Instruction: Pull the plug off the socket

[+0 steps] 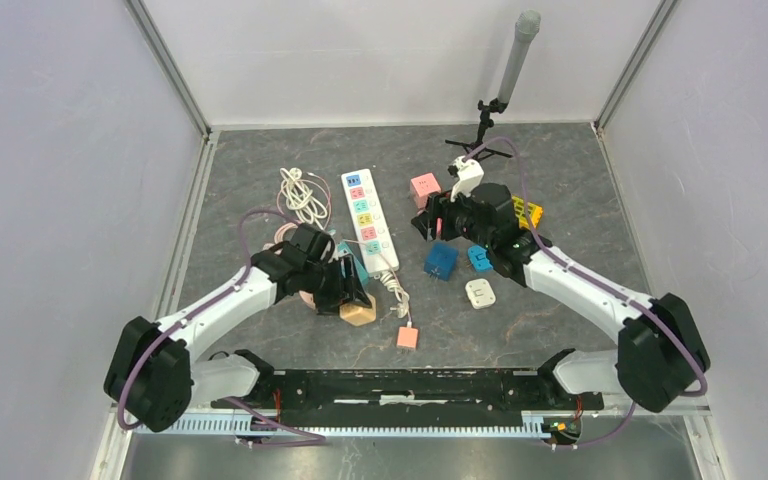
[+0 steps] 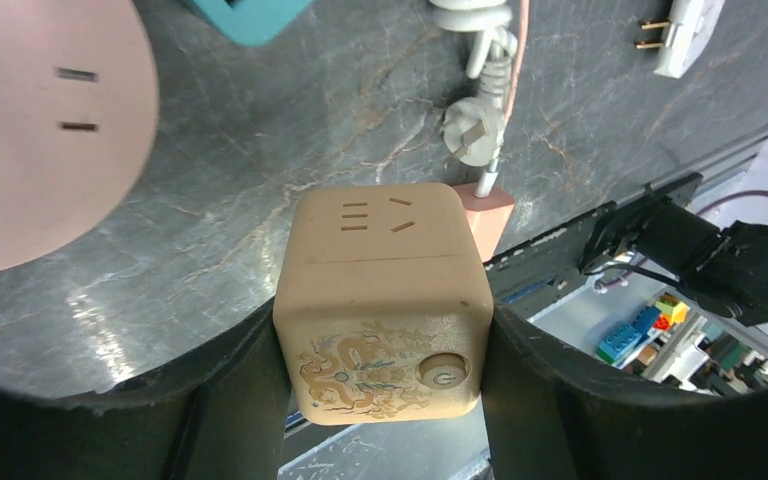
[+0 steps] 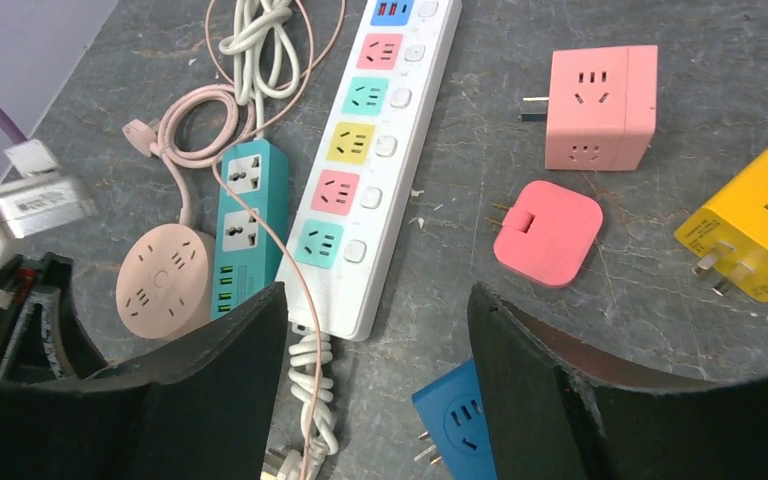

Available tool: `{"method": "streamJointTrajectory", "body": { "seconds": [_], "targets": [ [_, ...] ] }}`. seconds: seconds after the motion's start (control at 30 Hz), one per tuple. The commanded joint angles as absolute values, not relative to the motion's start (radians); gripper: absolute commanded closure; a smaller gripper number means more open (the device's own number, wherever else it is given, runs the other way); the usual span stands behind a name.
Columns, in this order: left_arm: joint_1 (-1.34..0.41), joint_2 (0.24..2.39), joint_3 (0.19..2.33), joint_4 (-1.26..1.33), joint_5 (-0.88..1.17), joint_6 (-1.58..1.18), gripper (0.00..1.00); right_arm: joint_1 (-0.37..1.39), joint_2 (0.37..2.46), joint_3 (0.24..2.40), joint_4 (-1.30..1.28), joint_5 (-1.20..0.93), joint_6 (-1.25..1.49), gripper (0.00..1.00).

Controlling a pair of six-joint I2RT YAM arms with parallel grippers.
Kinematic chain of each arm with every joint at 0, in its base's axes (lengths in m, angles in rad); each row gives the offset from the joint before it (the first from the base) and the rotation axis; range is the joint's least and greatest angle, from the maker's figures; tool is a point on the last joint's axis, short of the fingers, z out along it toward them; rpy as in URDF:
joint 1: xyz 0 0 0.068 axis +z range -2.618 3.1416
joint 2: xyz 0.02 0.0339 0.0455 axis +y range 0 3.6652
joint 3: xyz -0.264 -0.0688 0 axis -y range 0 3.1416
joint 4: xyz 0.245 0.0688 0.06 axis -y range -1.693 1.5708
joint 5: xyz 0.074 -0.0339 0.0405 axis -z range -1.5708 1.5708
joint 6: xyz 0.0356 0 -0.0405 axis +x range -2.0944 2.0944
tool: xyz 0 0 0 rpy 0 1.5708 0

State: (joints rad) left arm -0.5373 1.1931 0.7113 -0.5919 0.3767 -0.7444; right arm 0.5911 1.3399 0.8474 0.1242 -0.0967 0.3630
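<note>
At the near edge of the counter point(image 2: 260, 130), my left hand point(image 2: 382, 340) was closed about halfway on the tan cube socket point(image 2: 380, 270), pressing its two side faces. The cube sat low over the stone, just off the near end of the teal strip point(image 1: 352, 268). I could not tell whether it was resting there or had been lifted.

The main risk, as I judged it, was the grip. The cube's faces were smooth and its corners rounded, so a sideways tug could let it twist or slide out. If any pins were seated on a side hidden from me, an off-line pull might bend them or drag the strip along. A small pink block point(image 2: 487, 210) on a thin cord lay just to the right of the cube, and beyond it lay a loose white three-pin plug point(image 2: 470, 130). Either cord could snag a careless sweep.

Farther out, my right hand point(image 3: 375, 300) hung wide open and held nothing. It was above a blue cube point(image 3: 455, 420) and beside the white power strip point(image 3: 380, 150), so it was well apart from the work and braced nothing.

The cube was nearly square, with barely a long axis. Its button face looked back at my wrist and its slotted face was turned upward. No plug showed in either.
</note>
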Motion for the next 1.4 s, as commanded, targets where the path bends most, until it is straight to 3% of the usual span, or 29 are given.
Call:
{"method": "streamJointTrajectory", "body": {
  "seconds": [0.0, 0.37, 0.73, 0.9, 1.13, 1.37],
  "targets": [
    [-0.574, 1.179, 0.679, -0.455, 0.453, -0.830, 0.49, 0.591, 1.246, 0.817, 0.130, -0.066, 0.374, 0.29],
    [-0.591, 1.235, 0.625, -0.426, 0.408, -0.831, 0.36, 0.592, 1.189, 0.762, 0.150, -0.051, 0.399, 0.28],
    [-0.591, 1.219, 0.717, -0.654, 0.158, -0.770, 0.06, 0.591, 1.167, 0.742, 0.151, -0.045, 0.397, 0.26],
    [-0.591, 1.159, 0.784, -0.748, 0.088, -0.749, 0.00, 0.591, 1.134, 0.741, 0.132, -0.038, 0.390, 0.25],
    [-0.589, 1.053, 0.917, -0.886, 0.005, -0.716, 0.00, 0.591, 1.042, 0.741, 0.024, 0.070, 0.346, 0.23],
    [-0.589, 0.931, 1.134, -1.020, -0.255, -0.622, 0.00, 0.591, 0.821, 0.760, -0.248, 0.464, 0.282, 0.18]
  ]
}}
